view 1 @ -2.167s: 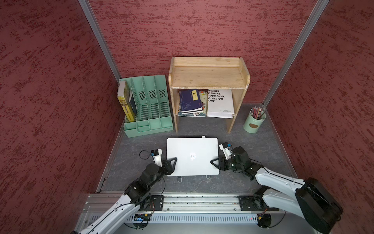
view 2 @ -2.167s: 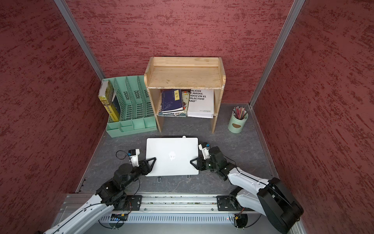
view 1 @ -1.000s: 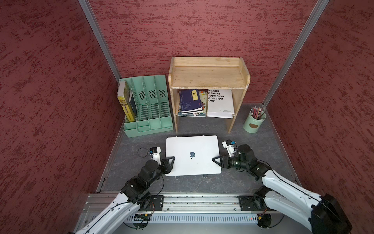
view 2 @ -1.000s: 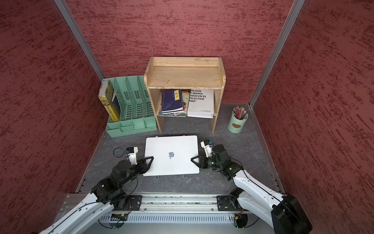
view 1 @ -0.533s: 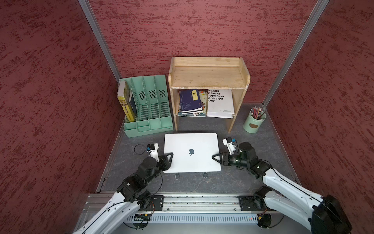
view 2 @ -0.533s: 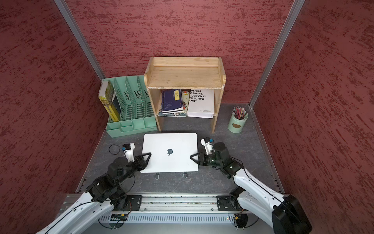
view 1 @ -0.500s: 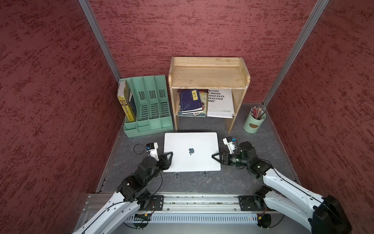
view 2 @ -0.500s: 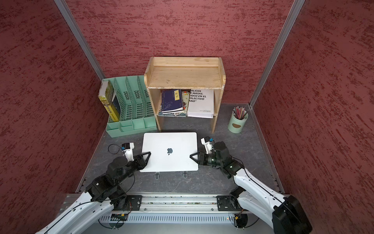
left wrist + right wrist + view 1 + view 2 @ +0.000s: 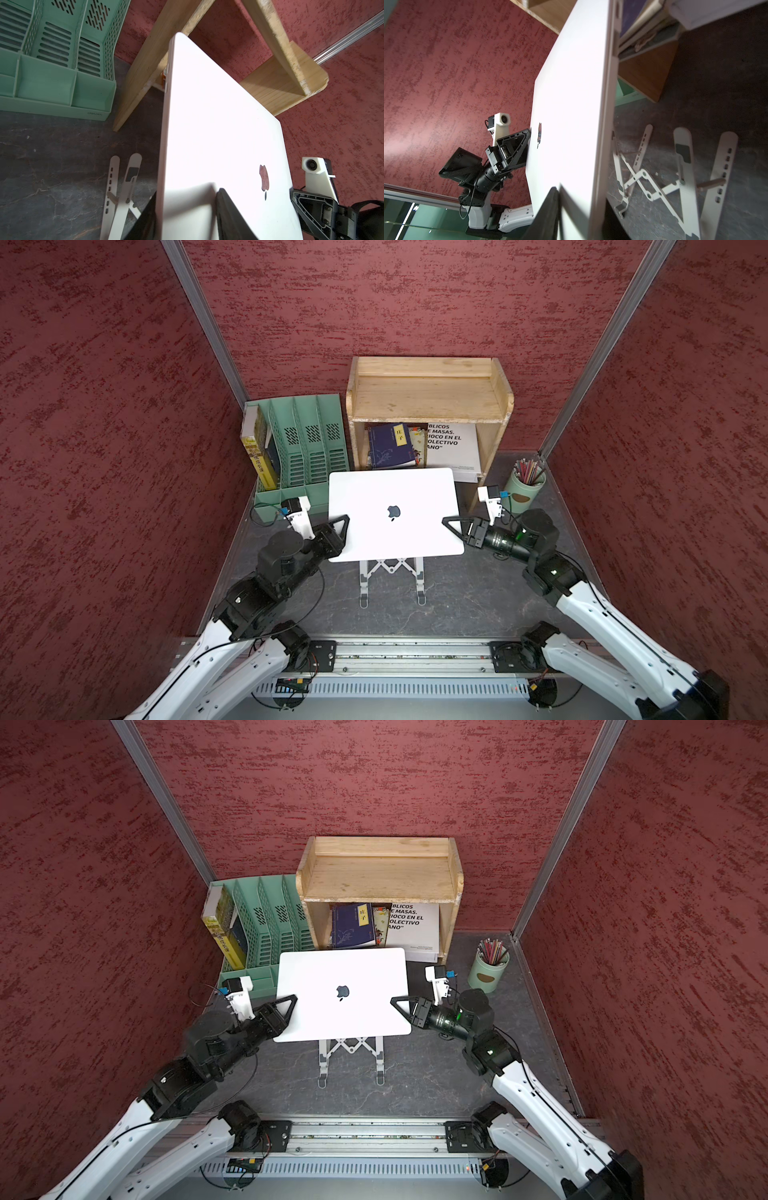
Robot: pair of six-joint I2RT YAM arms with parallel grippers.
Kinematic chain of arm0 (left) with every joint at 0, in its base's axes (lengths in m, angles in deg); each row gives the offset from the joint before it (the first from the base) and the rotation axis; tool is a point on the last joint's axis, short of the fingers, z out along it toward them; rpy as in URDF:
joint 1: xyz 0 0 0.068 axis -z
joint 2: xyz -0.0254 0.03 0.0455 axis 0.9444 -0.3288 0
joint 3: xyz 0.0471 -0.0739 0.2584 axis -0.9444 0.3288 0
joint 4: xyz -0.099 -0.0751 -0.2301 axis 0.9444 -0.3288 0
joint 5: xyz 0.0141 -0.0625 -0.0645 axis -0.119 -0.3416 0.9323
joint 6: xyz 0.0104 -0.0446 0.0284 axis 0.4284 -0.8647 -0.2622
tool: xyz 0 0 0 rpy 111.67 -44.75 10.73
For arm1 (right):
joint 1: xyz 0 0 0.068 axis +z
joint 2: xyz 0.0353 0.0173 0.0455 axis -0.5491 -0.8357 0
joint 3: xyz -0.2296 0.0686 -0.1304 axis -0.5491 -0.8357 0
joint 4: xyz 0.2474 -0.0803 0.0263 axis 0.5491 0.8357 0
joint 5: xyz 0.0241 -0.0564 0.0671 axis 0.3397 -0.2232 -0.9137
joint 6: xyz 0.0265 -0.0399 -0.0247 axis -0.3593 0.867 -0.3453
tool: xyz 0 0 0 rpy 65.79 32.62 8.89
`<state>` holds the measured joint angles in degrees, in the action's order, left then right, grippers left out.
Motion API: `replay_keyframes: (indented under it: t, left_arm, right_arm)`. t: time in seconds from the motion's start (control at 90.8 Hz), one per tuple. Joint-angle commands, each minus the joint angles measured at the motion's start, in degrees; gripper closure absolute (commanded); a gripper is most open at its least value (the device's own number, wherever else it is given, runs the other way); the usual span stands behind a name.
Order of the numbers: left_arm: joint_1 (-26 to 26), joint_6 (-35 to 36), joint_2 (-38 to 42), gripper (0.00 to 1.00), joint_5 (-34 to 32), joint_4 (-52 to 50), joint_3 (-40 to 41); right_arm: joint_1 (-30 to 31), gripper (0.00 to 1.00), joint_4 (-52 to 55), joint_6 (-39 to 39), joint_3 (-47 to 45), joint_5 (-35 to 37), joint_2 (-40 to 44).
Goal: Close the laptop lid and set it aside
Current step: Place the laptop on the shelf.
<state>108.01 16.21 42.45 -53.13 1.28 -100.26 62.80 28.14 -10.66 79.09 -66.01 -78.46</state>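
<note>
Lid down, carry under way: the thin silver-white metal laptop (image 9: pixel 395 510), its flat lid (image 9: pixel 340 969) already shut, hangs clear above the white folding X-frame stand (image 9: pixel 689 207) on the dark surface (image 9: pixel 457 593). The left gripper (image 9: pixel 338 531) and right gripper (image 9: pixel 451 527) hold it with fingers (image 9: pixel 228 214) clenched on its side edges. Setting it aside, away from the stand, is not yet done.

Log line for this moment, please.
laptop: closed, held above folding stand | left gripper: shut on laptop | right gripper: shut on laptop
</note>
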Motion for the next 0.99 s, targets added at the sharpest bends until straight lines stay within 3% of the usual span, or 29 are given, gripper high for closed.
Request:
replay_keyframes:
  t: [0.0, 0.275, 0.452, 0.981]
  left_arm:
    - [3.22, 2.4, -7.68, 1.0, 23.54, 9.21, -7.99]
    - [2.46, 2.41, -25.15, 1.0, 26.87, 7.09, -29.86]
    - [-0.56, -1.79, -33.68, 1.0, 31.21, 9.99, -37.8]
    - [-4.98, -8.17, -51.38, 1.0, 37.2, 18.51, -50.84]
  right_arm:
    - [4.8, 1.0, -8.51, 0.31, 8.53, -16.48, -1.06]
    - [3.43, 1.0, 2.02, 1.99, 27.24, -15.01, -6.72]
    - [0.71, 1.0, 7.18, 1.67, 35.99, -14.95, -12.86]
    - [-12.73, 1.0, -14.46, -18.91, 37.9, -20.54, -27.62]
